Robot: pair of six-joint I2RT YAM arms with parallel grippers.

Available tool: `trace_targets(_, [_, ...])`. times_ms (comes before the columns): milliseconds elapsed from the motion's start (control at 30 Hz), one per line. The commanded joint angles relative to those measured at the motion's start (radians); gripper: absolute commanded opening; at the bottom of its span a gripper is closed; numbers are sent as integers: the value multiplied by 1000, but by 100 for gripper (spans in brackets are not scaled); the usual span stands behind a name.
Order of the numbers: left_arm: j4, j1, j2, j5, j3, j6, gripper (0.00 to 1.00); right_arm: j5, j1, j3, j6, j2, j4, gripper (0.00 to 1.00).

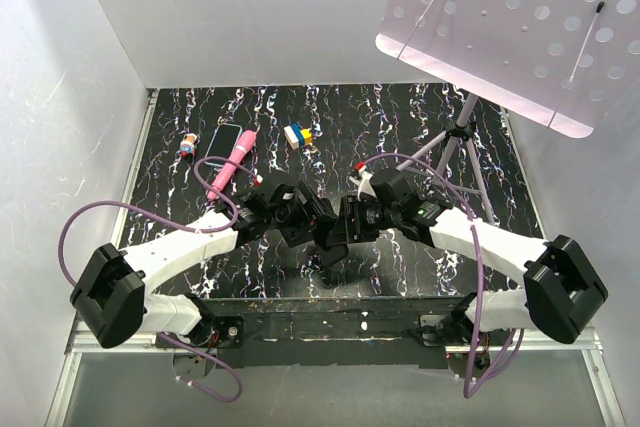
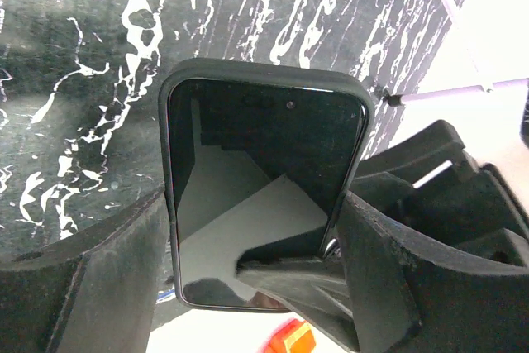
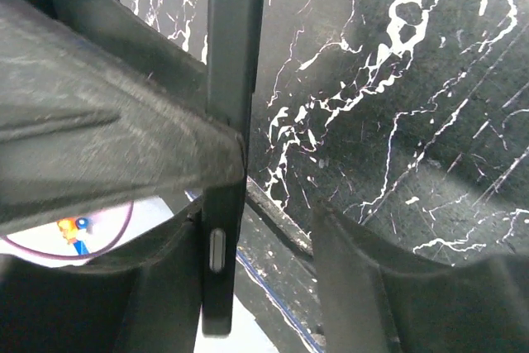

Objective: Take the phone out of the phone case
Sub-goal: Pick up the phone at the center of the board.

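A phone (image 2: 264, 146) with a dark screen sits in a black phone case (image 2: 256, 70) and is held up off the table. My left gripper (image 2: 256, 204) is shut across the case's width, one finger on each long side. Both grippers meet mid-table, the left gripper (image 1: 318, 225) facing the right gripper (image 1: 347, 221). In the right wrist view the phone case (image 3: 231, 55) stands edge-on with a side button (image 3: 216, 250). My right gripper (image 3: 258, 225) straddles it. Its left finger lies against the case, while the right finger (image 3: 372, 287) stands apart across a clear gap.
At the back left of the marbled black table (image 1: 420, 127) lie a pink tool (image 1: 231, 165), a dark flat item (image 1: 224, 139) with a pale rim and a small figure (image 1: 187, 144). A blue-yellow block (image 1: 297, 134) is toward the back, a little left of centre. A tripod (image 1: 462, 132) carries a perforated white board (image 1: 520, 17).
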Motion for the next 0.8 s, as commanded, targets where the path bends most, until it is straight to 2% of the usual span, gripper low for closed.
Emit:
trace_targets(0, [43,-26,-15,1,63,-24,0,8,26,22,22,44,60,48])
trace_targets(67, [43,-28,-15,-2,67,-18,0,1,26,20,31,54,65,33])
trace_targets(133, [46,-28,-17,-7,75,6,0,-19,26,14,39,47,78,2])
trace_targets(167, [36,-28,-23,-18,89,35,8,-25,26,5,45,35,91,1])
trace_targets(233, [-12,-28,-49,-63,126,77,47,-41,18,-18,65,-13,120,1])
trace_targets(300, [-33,-29,-99,-154,129,110,98,-60,-2,-38,85,-62,131,1])
trace_targets(433, [34,-29,-233,-217,75,189,98,-151,-92,-59,126,-152,126,1])
trace_targets(533, [138,-29,-308,-191,-15,203,98,-266,-206,-75,172,-214,131,1])
trace_targets(667, [417,-28,-337,-46,-144,186,93,-361,-321,-75,260,-301,190,1])
trace_targets(767, [537,-28,-264,85,-147,183,89,-390,-362,-69,341,-350,227,1])
